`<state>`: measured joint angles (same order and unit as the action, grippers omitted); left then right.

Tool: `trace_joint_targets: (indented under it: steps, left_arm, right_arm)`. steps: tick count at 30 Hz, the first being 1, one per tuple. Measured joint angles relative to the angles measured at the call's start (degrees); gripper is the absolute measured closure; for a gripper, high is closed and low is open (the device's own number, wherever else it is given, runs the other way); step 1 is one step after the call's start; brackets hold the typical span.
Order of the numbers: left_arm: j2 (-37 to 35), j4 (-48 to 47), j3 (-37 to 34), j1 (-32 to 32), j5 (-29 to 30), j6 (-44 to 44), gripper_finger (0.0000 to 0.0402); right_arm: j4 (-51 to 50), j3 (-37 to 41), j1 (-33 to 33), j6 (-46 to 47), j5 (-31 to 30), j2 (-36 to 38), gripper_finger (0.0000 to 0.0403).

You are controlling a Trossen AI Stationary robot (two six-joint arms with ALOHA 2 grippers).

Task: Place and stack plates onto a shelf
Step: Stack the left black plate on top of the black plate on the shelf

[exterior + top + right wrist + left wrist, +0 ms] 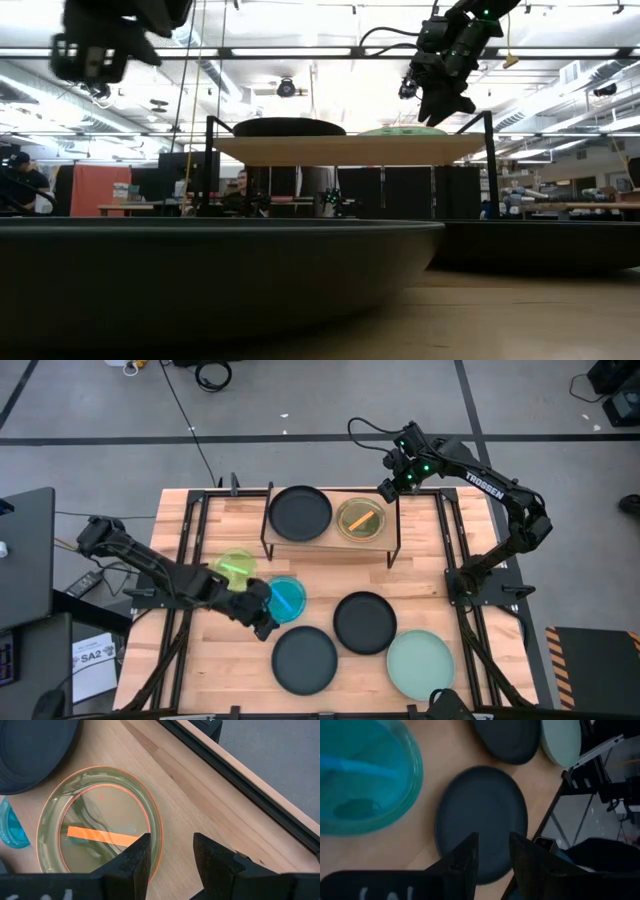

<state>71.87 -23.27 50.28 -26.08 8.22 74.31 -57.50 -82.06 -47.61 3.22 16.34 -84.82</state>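
Note:
The shelf (332,544) stands at the table's far middle. On its top rest a black plate (300,513) and an orange translucent plate (100,825), side by side. On the tabletop lie a lime plate (236,568), a blue plate (360,775), two black plates (482,815) (365,622) and a mint plate (420,664). My left gripper (492,852) hangs open above the near-left black plate, beside the blue one. My right gripper (170,852) hovers open above the shelf's right end, just past the orange plate's rim.
Black metal frame rails (460,550) run along both sides of the tabletop. The shelf's thin black legs (208,165) stand near the lime plate. Bare wood (330,580) lies between the shelf and the near plates. In the low view a black plate (200,260) fills the foreground.

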Motion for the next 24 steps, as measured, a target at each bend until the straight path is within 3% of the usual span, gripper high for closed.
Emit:
trace_joint_targets:
  steps: [11, 24]
  left_arm:
    - [10.2, -0.6, 0.0, -6.7, 1.5, 12.2, 0.0287]
    - [21.3, 4.5, 0.0, -6.9, -1.5, 15.1, 0.0287]
  right_arm:
    - [0.0, 0.0, 0.0, 0.0, -0.2, 0.0, 0.0249]
    - [0.0, 0.0, 0.0, 0.0, -0.2, 0.0, 0.025]
